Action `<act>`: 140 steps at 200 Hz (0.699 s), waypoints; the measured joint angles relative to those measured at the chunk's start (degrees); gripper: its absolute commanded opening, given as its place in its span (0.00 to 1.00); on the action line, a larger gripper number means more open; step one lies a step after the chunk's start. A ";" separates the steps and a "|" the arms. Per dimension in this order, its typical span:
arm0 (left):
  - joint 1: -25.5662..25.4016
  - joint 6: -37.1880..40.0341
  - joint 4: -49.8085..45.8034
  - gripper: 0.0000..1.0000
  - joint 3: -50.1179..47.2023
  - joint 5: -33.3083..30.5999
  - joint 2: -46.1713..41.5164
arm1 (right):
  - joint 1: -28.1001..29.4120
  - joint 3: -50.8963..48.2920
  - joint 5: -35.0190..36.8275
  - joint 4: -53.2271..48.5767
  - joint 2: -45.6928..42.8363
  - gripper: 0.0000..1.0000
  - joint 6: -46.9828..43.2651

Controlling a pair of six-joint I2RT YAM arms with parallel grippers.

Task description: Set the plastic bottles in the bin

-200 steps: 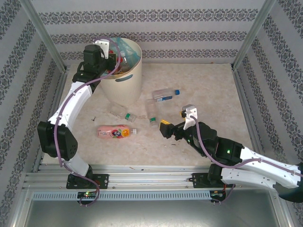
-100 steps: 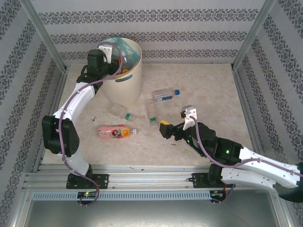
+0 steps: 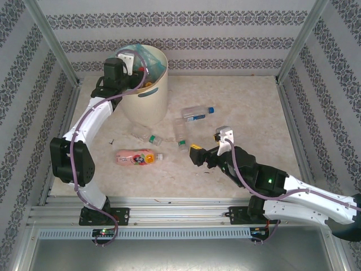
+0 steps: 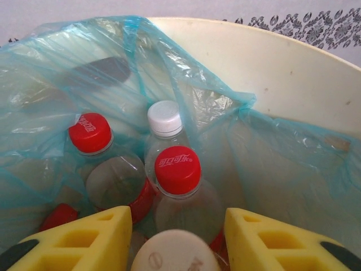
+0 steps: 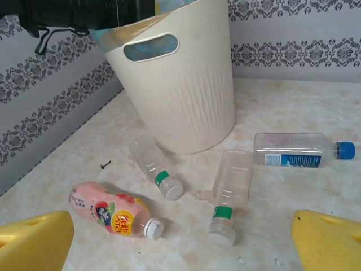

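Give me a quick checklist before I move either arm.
1. Left gripper above the bin: ok.
2. Left gripper's bottle released: cannot tell; a cream cap sits between its fingers.
3. Right gripper open: ok.
4. The bin stands upright: ok.
5. All bottles binned: not ok; the pink bottle, two green-capped bottles and the blue-capped bottle lie on the table.

This is a robot test cell dressed to look like a room in a home. Panels of grey-and-white damask-striped wallpaper (image 3: 186, 22) close in a beige marble-patterned tabletop (image 3: 254, 107) on three sides. Bare aluminium frame posts (image 3: 52, 39) stand at its far corners. Slotted aluminium rails (image 3: 180, 217) run along its near edge, with white robot arms (image 3: 90, 116) bolted to them.
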 measured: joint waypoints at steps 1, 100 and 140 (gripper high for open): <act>0.00 -0.02 -0.07 0.47 0.09 0.02 -0.02 | 0.02 0.00 0.00 0.00 0.02 0.98 0.00; 0.39 -3.30 -4.15 0.41 8.46 4.04 -14.78 | -0.52 0.13 0.02 0.22 3.17 0.96 0.02; 0.37 -4.39 -7.58 0.40 3.89 5.40 -19.87 | -3.56 7.02 -1.22 -5.01 11.32 0.94 0.50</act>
